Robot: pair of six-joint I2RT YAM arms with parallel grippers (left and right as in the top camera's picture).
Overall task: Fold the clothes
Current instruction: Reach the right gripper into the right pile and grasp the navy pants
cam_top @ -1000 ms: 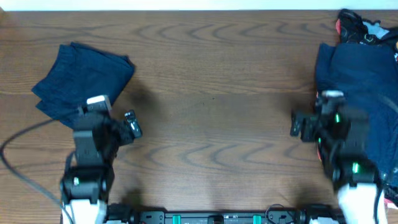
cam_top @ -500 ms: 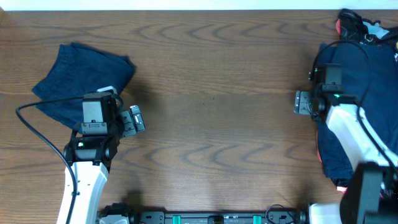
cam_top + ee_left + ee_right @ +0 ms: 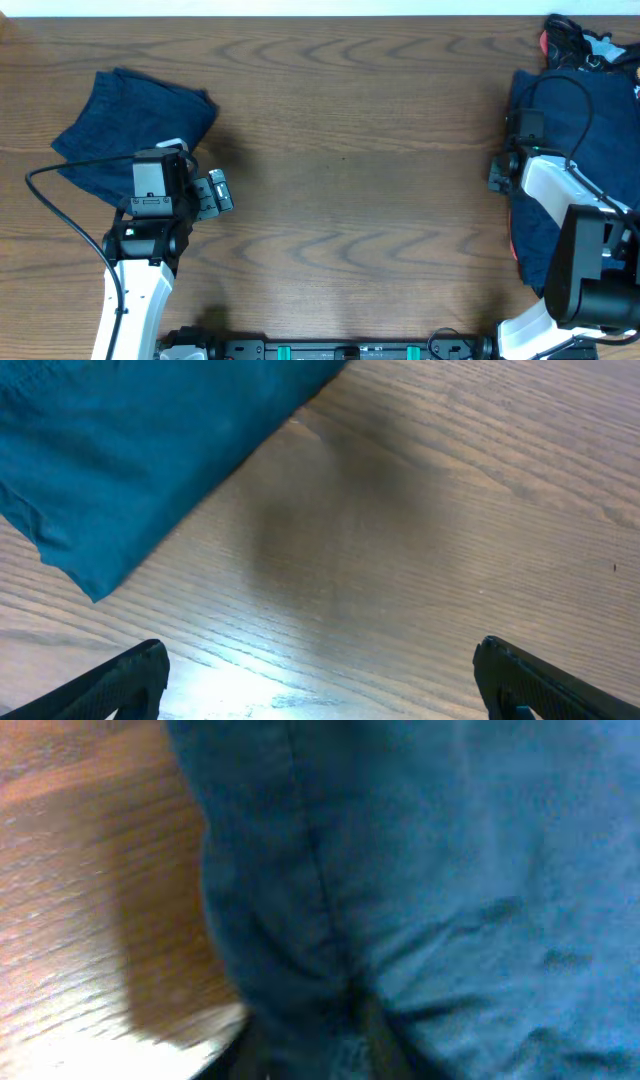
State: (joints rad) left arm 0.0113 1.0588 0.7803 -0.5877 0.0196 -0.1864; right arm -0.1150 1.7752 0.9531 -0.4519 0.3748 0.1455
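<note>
Navy clothes (image 3: 135,125) lay at ten and three o'clock; left gripper (image 3: 320,660) gaped wide, right gripper was closing.

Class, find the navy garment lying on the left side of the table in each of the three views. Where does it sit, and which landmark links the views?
Overhead: the left garment lies at upper left.
Left wrist: the left garment fills the upper left corner.
Right wrist: not in it; the cloth there is the right pile.
Shared landmark: the wooden table.
</note>
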